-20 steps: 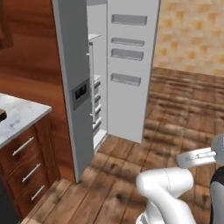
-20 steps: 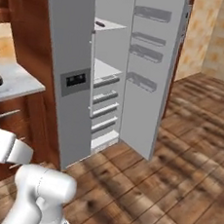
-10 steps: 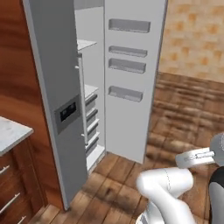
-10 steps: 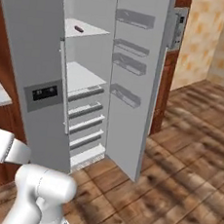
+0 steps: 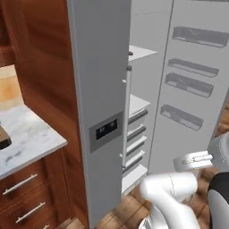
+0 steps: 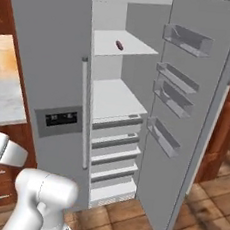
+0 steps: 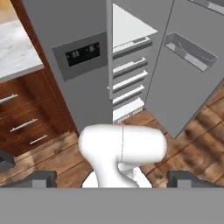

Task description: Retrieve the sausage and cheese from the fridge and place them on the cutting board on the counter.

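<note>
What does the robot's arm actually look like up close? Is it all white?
Mostly. The arm is made of smooth, glossy white rounded shells, like fat tubes joined at elbows, with a dark band at a joint. A thin seam line runs down one segment in the hand view. The finger tips are small, dark and blocky.

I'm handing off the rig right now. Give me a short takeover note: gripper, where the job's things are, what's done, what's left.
Gripper: seen in the hand view, open and empty, pointing at the fridge and the floor.
Fridge: right door open, left door shut.
Sausage: lying on the upper shelf inside, untouched.
Cheese: not located in these views.
Counter: to the left of the fridge; a dark object sits at its edge, too cropped to tell what it is.
Done: fridge opened.
Left: grab the sausage, find the cheese, put both on the cutting board.
</note>
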### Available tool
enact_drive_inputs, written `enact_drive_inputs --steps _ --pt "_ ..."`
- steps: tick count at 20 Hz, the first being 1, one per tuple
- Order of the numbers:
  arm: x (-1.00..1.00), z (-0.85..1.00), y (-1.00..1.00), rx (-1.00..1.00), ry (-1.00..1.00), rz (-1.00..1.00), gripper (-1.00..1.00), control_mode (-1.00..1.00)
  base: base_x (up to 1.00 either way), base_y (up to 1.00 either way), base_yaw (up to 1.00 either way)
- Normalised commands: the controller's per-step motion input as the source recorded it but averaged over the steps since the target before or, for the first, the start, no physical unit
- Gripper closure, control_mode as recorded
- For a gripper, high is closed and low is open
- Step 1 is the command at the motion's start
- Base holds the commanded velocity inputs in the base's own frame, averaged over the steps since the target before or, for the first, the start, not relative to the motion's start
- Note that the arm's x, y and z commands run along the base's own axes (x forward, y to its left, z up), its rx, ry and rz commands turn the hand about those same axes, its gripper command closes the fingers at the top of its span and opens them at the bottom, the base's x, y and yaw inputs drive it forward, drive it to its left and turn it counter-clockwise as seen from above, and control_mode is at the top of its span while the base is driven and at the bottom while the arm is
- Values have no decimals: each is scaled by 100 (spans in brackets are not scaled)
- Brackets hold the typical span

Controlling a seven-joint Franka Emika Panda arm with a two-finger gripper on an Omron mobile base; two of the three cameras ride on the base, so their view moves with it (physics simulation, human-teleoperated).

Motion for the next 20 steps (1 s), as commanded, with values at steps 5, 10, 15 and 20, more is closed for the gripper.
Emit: enact_drive_inputs --steps 5,10,15,20 --pt "0 0 0 0 0 0 -100 100 80 -83 6" --pt "0 0 0 0 0 0 -100 100 100 -23 13" --pt "0 0 0 0 0 0 -100 100 90 10 21" --pt "0 0 0 0 0 0 -100 100 63 2 16"
